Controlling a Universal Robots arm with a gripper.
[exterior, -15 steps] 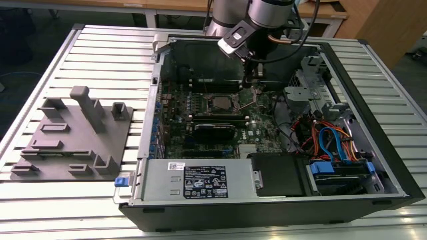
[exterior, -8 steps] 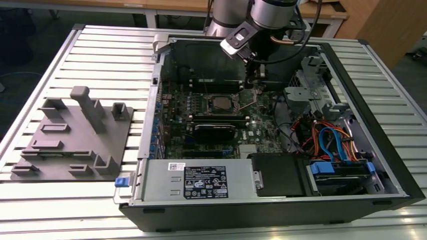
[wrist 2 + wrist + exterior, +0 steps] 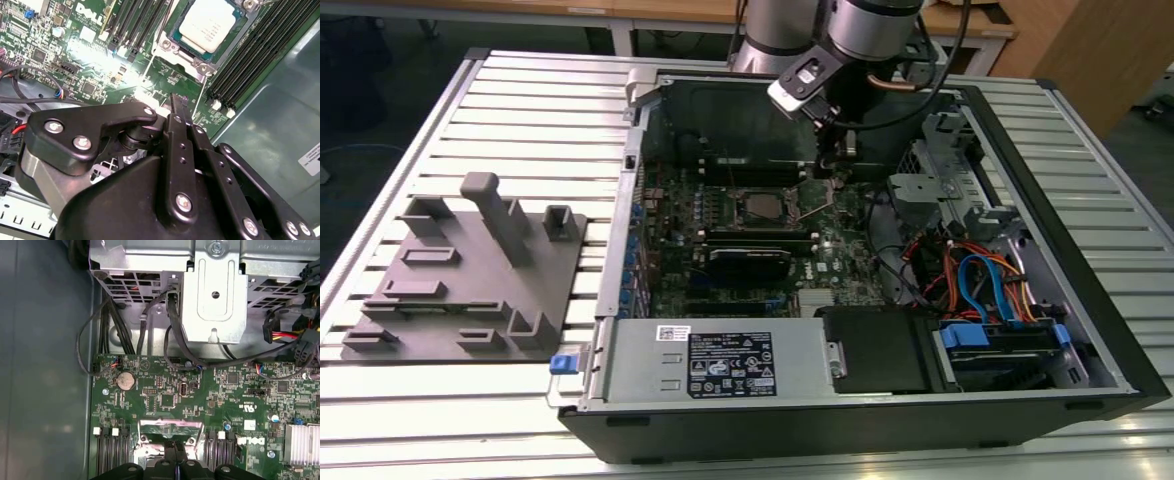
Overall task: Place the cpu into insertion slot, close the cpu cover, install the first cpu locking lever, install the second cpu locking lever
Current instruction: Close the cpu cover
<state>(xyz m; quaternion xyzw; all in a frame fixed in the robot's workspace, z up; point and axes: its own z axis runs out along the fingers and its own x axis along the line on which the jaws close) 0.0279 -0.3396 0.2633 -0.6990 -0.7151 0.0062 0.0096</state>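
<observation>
"Silver-grey is the cpu (image 3: 207, 22); where does it lie?"

"It sits flat in its socket (image 3: 175, 32) on the green board (image 3: 167, 75), and the cpu cover (image 3: 197, 62) stands open beside it."

"And your claw (image 3: 179, 102)?"

"My claw hangs just beside that socket, near a thin metal lever (image 3: 200, 95), with both fingers pressed together."

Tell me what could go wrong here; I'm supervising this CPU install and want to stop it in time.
1. The tool hangs low over the motherboard beside the cpu; a slip could scrape small board parts.
2. The thin locking lever by the tips looks slender and might bend or spring away.
3. Memory slots flank the socket; sideways motion may hit them.
</observation>
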